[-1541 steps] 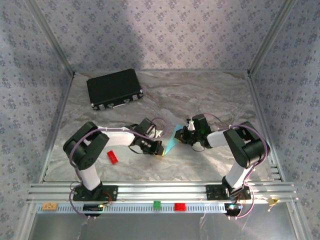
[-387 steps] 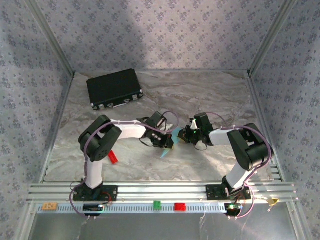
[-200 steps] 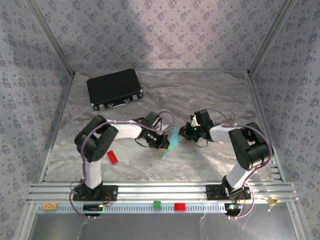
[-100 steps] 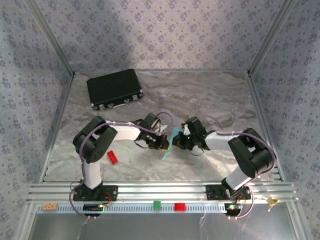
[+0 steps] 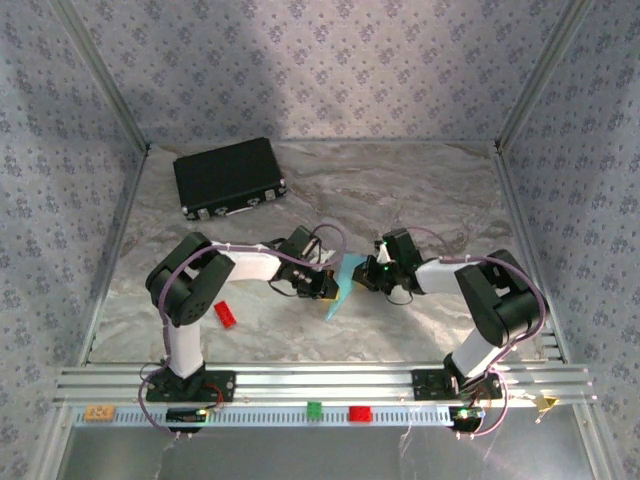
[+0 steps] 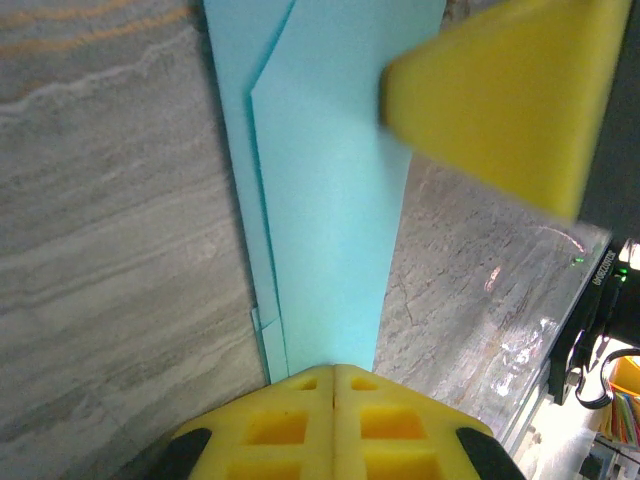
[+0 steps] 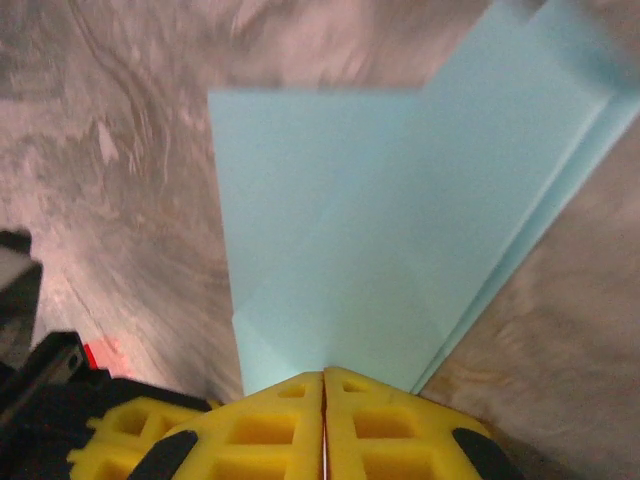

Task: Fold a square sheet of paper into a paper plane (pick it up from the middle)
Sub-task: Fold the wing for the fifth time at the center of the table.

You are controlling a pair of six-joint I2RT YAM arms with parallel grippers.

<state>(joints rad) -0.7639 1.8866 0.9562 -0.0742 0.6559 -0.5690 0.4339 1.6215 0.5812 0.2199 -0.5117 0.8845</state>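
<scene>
Marble table [image 5: 400,190] lies open around both jaws, each pressing on the paper plane [image 5: 340,290].

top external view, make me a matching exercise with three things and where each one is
Things:
1. black case
2. light-blue paper
3. green brick

Places:
a. on the front rail, near its middle
b. far left part of the table
c. over the middle of the table

Pairs: 1-b; 2-c; 3-a
</scene>
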